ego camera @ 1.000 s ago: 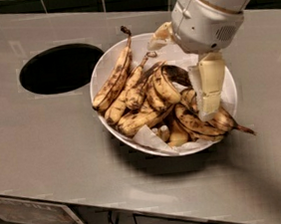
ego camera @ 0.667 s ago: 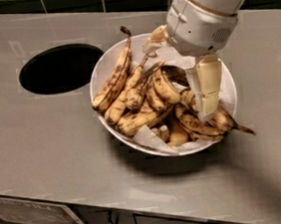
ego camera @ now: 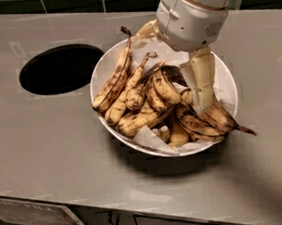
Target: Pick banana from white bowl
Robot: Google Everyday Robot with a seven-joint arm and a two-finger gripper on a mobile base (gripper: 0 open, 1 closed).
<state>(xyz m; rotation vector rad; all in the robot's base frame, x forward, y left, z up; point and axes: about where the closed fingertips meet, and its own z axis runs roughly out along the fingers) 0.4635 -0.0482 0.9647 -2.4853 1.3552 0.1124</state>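
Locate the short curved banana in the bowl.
Camera view: the banana lies central in the white bowl, beside a near-black banana, just left of the gripper over the bowl's right half.

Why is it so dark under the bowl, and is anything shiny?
In the camera view, the white bowl casts a dark shadow on the grey counter at its front, so light likely comes from above and behind; the counter has only a dull sheen; the gripper hangs over the bowl's right side.

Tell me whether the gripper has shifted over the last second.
Yes. The gripper has shifted slightly left, toward the round counter hole, which has not moved. It remains low over the right side of the white bowl.
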